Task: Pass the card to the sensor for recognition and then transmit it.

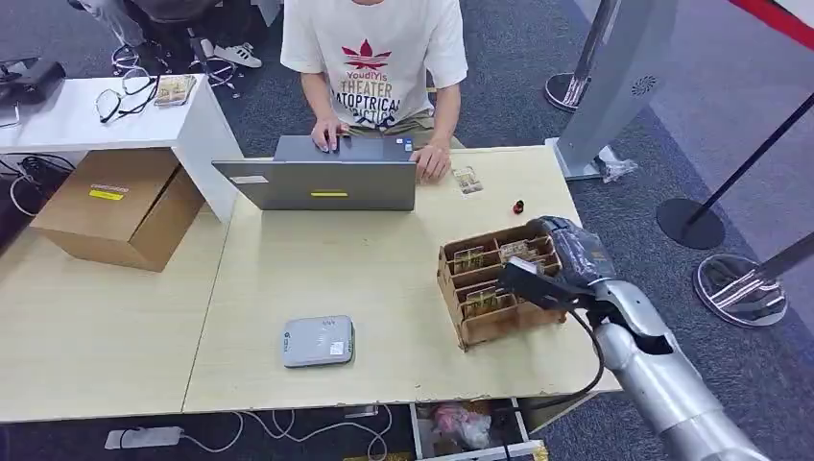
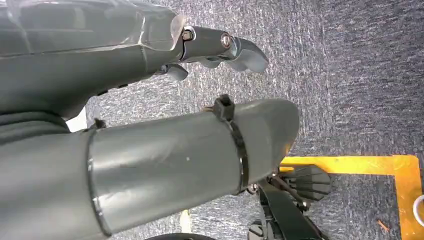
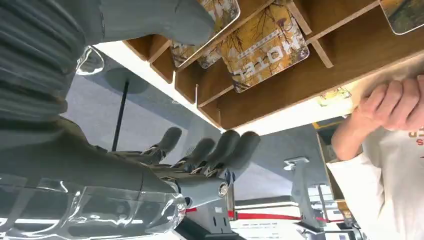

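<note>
A light wooden table (image 1: pixel 317 279) carried a brown wooden rack (image 1: pixel 497 284) of slots near its right edge. Patterned cards (image 1: pixel 469 259) stood in the slots; in the right wrist view one card (image 3: pixel 265 47) read "MOTEL". The right robot hand (image 1: pixel 549 269) hovered at the rack's right end, over the slots, its fingers (image 3: pixel 227 150) apart and holding nothing, its thumb (image 3: pixel 165 20) close by the cards. A grey sensor box (image 1: pixel 318 341) lay flat on the table, well left of the rack. Another card (image 1: pixel 466 180) lay near the far edge, beside a person (image 1: pixel 372 58) typing on a laptop (image 1: pixel 317 182). The left robot hand (image 2: pixel 220 47) hung above grey carpet (image 2: pixel 350 75), fingers loosely curled, holding nothing.
</note>
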`<move>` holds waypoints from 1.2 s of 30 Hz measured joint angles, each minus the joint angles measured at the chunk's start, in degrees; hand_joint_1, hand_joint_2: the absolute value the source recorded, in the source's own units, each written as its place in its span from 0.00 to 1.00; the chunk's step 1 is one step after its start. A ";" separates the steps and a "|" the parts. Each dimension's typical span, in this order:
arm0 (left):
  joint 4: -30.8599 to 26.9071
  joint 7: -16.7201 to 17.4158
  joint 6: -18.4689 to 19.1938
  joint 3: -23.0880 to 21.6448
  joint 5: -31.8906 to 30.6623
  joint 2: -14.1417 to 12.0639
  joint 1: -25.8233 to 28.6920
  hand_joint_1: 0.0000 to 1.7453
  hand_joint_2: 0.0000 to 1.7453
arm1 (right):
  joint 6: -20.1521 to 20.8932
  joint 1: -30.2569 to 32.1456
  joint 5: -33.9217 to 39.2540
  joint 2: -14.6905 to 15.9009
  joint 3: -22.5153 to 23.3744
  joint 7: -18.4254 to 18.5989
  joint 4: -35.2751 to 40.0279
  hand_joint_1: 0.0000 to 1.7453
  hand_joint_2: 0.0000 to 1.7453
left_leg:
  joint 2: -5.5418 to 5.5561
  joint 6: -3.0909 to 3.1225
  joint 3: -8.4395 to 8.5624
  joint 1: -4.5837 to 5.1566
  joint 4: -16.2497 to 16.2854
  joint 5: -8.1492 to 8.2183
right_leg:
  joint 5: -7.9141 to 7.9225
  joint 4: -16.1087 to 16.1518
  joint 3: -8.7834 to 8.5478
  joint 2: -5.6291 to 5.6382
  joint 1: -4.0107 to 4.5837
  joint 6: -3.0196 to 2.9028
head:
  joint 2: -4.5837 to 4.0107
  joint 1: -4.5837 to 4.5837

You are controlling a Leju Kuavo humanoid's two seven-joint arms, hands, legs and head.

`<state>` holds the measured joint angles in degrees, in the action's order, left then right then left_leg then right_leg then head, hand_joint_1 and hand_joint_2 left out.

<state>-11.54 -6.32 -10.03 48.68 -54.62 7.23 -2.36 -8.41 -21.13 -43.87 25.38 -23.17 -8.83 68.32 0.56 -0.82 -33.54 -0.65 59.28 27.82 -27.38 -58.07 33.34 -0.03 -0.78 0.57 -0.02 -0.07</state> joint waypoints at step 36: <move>0.00 0.00 -0.02 0.00 -0.42 0.05 -0.02 0.00 0.00 | 0.02 0.93 -0.48 0.44 0.33 0.42 0.55 0.51 1.00 | 0.00 0.00 0.01 0.00 0.00 0.00 | 0.00 0.00 0.01 0.00 0.00 0.00 | 0.00 0.00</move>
<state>-11.54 -6.32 -10.05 48.68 -55.04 7.28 -2.38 -8.39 -20.19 -44.35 25.81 -22.84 -8.42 68.87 0.56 -0.82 -33.53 -0.65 59.28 27.82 -27.38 -58.07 33.34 -0.03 -0.78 0.57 -0.02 -0.07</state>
